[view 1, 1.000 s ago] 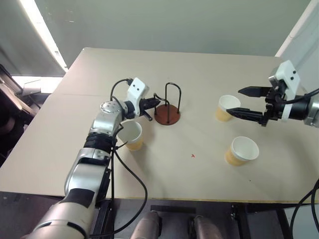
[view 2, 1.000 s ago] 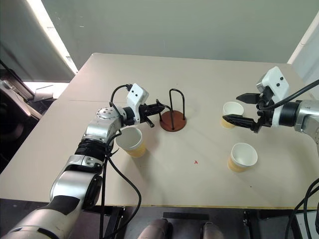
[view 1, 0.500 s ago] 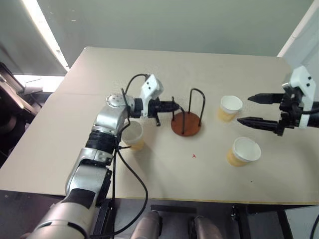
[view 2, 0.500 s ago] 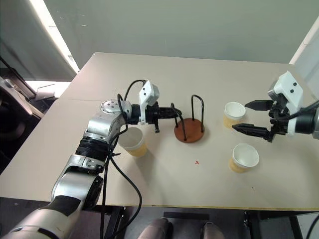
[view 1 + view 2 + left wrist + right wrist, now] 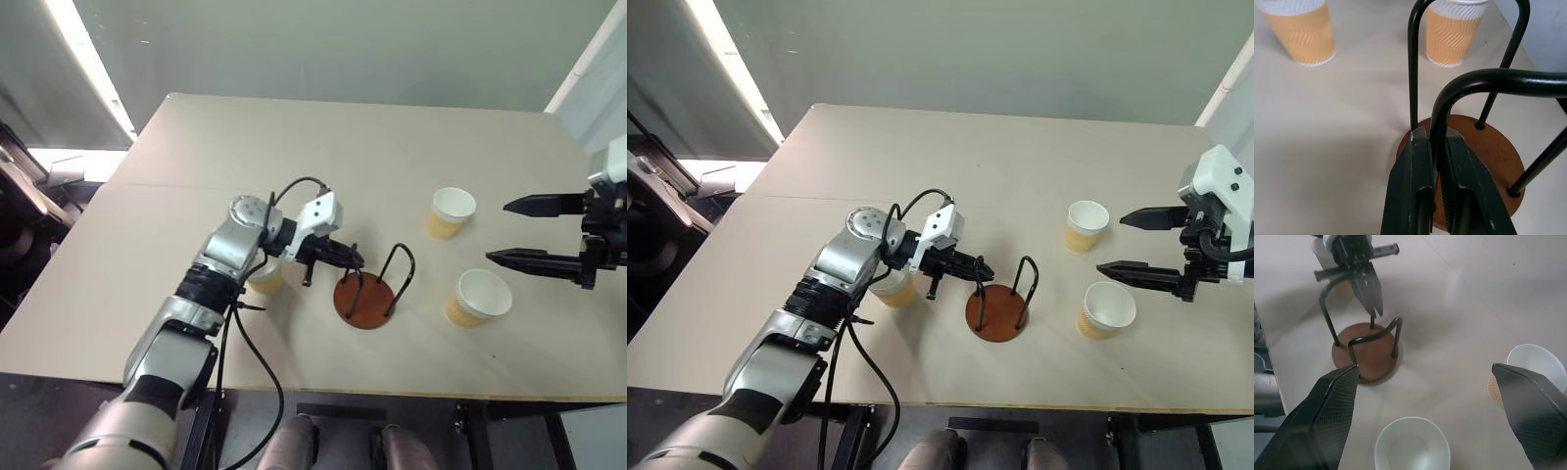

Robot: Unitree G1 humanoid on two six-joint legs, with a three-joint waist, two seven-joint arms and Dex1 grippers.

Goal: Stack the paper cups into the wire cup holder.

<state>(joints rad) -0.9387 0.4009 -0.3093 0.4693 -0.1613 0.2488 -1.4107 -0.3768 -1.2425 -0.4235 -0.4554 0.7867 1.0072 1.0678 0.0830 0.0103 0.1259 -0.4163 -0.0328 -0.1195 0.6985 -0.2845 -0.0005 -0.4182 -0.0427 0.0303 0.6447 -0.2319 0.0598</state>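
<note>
Presently, my left gripper (image 5: pixel 982 267) was clamped on the holder (image 5: pixel 999 305) arch; my right gripper (image 5: pixel 1134 242) gaped empty, nearer both right-edge cups (image 5: pixel 1087 225), beside them.

surface: beige table (image 5: pixel 294 147) | centre: wire cup holder (image 5: pixel 367 299) | cups: one at 9 o'clock (image 5: pixel 265 279), two at 2–3 o'clock (image 5: pixel 451 212) (image 5: pixel 477 297), all upright
</note>
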